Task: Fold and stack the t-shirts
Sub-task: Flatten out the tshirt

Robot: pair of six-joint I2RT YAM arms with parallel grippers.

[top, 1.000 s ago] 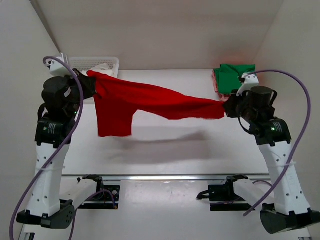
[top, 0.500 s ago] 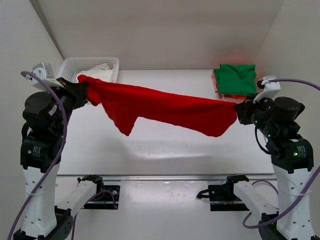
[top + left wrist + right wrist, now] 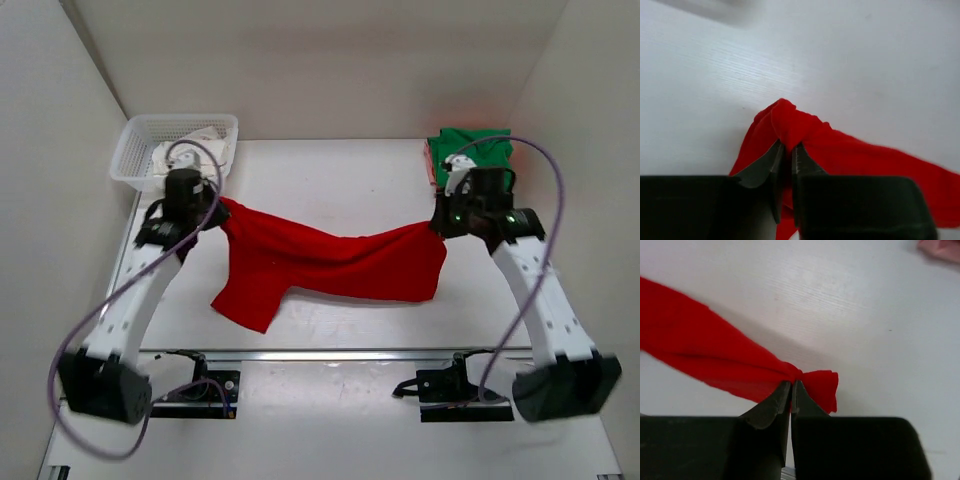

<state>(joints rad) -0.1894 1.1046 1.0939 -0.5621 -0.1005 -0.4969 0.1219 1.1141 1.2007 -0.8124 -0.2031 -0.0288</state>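
The red t-shirt [image 3: 330,262] hangs stretched between my two grippers, sagging in the middle, its lower part and one sleeve resting on the table. My left gripper [image 3: 215,208] is shut on its left end, seen bunched at the tips in the left wrist view [image 3: 788,145]. My right gripper [image 3: 438,226] is shut on its right end, bunched at the tips in the right wrist view [image 3: 791,383]. A folded green t-shirt [image 3: 470,155] lies on a salmon-pink one [image 3: 431,165] at the back right. An off-white shirt [image 3: 175,155] lies in the basket.
A white mesh basket [image 3: 140,135] stands at the back left corner. White walls close in the table on three sides. A metal rail [image 3: 320,354] runs along the near edge. A pink edge shows at the top right of the right wrist view [image 3: 940,250].
Both arms have come down and forward with the red shirt. It was held taut high above the table; now it sags and its lower part lies on the table.
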